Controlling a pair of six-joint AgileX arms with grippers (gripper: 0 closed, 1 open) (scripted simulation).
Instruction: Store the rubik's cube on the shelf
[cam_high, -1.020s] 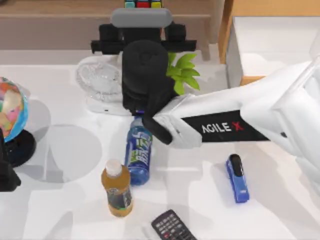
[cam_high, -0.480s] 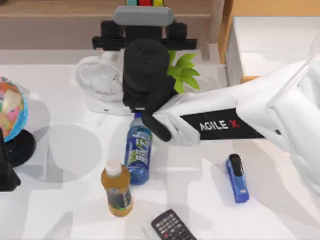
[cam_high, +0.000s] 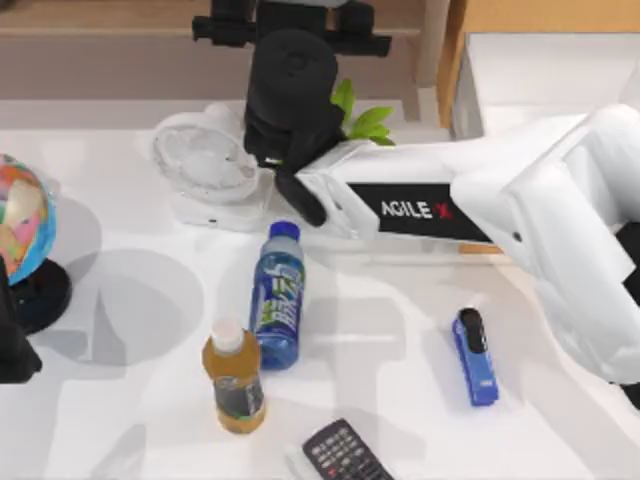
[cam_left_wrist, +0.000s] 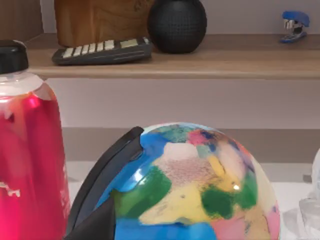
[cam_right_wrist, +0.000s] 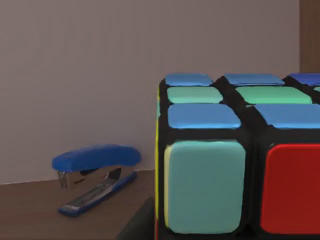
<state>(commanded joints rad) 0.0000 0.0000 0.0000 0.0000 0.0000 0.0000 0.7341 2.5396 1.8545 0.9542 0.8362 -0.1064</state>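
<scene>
Since the earlier frame, right arm (cam_high: 420, 205) has reached further over the shelf (cam_high: 120, 15). Its grip cannot be told. Rubik's cube (cam_right_wrist: 240, 160) sits close before the wrist camera, over the shelf board; release and retreat likely remain.

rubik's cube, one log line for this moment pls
right tool: over shelf | rubik's cube: at right tool, above shelf | left arm: parked by globe

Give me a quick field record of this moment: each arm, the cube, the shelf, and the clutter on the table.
right arm: reaching across the table to the shelf
right gripper: at the shelf edge
rubik's cube: close before the right wrist camera, above the shelf board, beside a blue stapler
left arm: parked at the table's left by the globe
table items: fan, blue bottle, tea bottle, remote
</scene>
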